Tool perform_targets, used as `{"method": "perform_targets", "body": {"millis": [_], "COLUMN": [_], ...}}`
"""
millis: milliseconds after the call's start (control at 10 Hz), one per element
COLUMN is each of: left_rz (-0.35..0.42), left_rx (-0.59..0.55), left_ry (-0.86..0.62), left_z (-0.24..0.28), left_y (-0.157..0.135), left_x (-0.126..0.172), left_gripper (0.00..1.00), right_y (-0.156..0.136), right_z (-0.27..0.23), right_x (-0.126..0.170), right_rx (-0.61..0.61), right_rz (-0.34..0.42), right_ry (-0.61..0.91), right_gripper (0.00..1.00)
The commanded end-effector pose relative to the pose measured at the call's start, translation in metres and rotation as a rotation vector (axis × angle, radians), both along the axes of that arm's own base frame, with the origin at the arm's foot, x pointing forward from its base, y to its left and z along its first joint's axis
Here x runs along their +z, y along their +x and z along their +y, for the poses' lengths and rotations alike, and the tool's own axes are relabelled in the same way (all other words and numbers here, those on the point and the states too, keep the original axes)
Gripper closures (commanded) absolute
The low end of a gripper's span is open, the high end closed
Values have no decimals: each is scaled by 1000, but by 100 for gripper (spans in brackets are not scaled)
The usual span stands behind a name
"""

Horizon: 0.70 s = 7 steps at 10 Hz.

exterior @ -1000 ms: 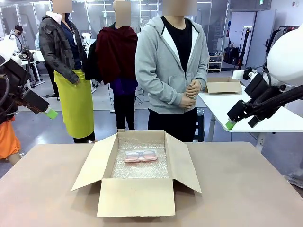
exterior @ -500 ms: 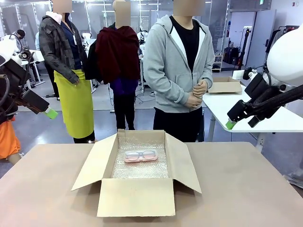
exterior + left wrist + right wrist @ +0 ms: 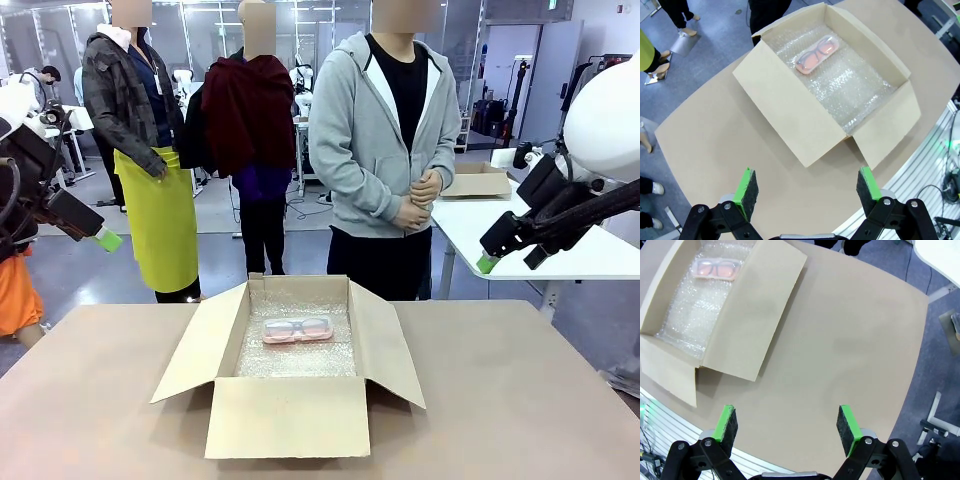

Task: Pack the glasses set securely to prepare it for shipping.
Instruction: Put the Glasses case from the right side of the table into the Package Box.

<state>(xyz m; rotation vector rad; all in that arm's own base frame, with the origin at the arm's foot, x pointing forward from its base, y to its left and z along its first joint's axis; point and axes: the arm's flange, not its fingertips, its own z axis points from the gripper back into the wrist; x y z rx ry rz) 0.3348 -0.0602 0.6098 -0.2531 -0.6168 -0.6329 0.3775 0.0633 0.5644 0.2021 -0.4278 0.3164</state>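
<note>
— So, starting on the left, what is the left claw doing?

— The left gripper (image 3: 103, 238) hangs high above the table's (image 3: 520, 400) left edge, well clear of everything. From its own wrist camera its two green pads (image 3: 747, 186) stand wide apart with nothing between them, so it is released.

— And in the middle?

— A cardboard box (image 3: 288, 418) sits on the table with all four flaps folded outward. Bubble wrap (image 3: 297, 362) lines its floor. The pink glasses case (image 3: 297, 330) lies flat on that wrap, toward the far end of the box, with the eyeglasses showing through its lid.

— Is anything touching the case?

— No, only the wrap under it.

— Who is behind the box?

— A person (image 3: 385, 130) in a grey hooded jacket stands at the far side of the table, hands (image 3: 417, 202) clasped in front of the waist.

— And the right?

— The right gripper (image 3: 487, 263) is raised above the table's right part, well apart from the box. Its pads are spread wide too, empty, over bare tabletop.
</note>
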Motion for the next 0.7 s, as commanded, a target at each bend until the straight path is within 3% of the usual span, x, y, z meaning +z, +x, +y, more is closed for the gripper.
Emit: {"method": "perform_targets", "body": {"millis": [0, 600], "left_rz": [-2, -2], "left_rx": [-10, -10], "left_ry": [-12, -12], "left_z": [1, 1], "left_y": [-1, -1], "left_x": [1, 1], "left_gripper": [0, 0], "right_y": [1, 1], "right_z": [0, 0], "right_x": [2, 2], "right_rx": [9, 9], "right_rz": [-5, -5], "right_ry": [-5, -5], "right_gripper": [0, 0]}}
